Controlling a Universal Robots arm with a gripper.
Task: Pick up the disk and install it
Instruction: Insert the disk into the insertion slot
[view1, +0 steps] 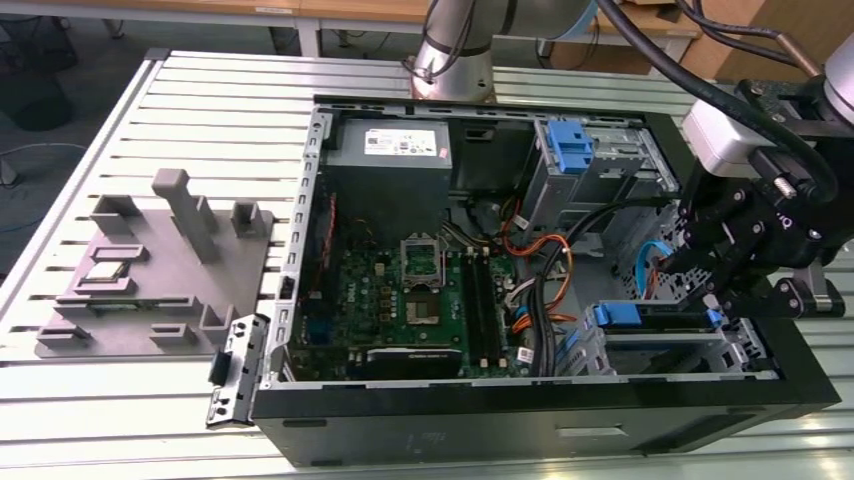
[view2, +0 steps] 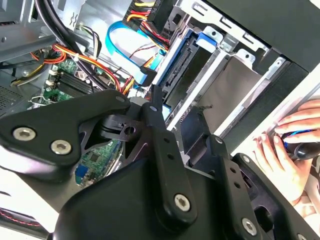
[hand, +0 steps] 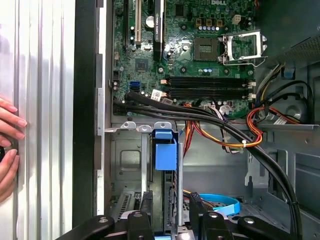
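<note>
At the lower right of the exterior view, the pincer (view1: 714, 300) hangs over the disk (view1: 627, 318), which lies in the drive bay (view1: 750, 352) of the computer case (view1: 534, 425). The pincer does not grip the disk. A skewed push could jam the blue rails (view2: 172, 75), and 2 hands rest riskily near.

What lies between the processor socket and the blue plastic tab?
Memory slots, then a black cable bundle, seen in the first wrist view.

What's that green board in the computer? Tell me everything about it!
The green circuit board lies flat in the bottom of the open black case. It carries a square socket with a silver metal frame, long black slots beside that, and many tiny parts. Black, orange and yellow cables cross one edge.
</note>
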